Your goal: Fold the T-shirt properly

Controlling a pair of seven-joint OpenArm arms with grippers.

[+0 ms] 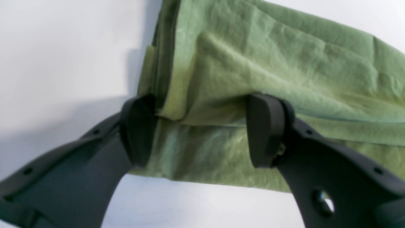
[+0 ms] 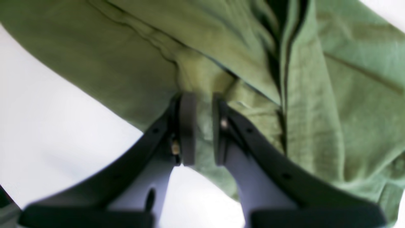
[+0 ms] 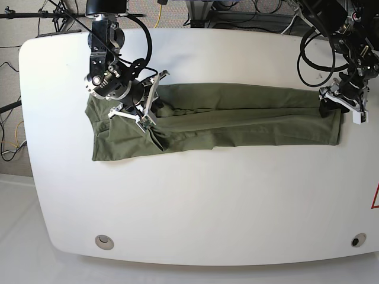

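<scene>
Black right gripper (image 2: pixel 200 128) pinches a fold of the soft, limp shirt (image 3: pixel 237 115), stretched in a long band across the table (image 3: pixel 195 201); left gripper (image 1: pixel 197 129) stands wide open at its end hem, likely the best hold.

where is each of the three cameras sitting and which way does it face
left wrist: rides the left gripper, jaws wide astride the T-shirt end.
right wrist: behind the right gripper, pinching cloth.
base: overhead, facing down on the table, both arms showing.
All three share the T-shirt.
</scene>
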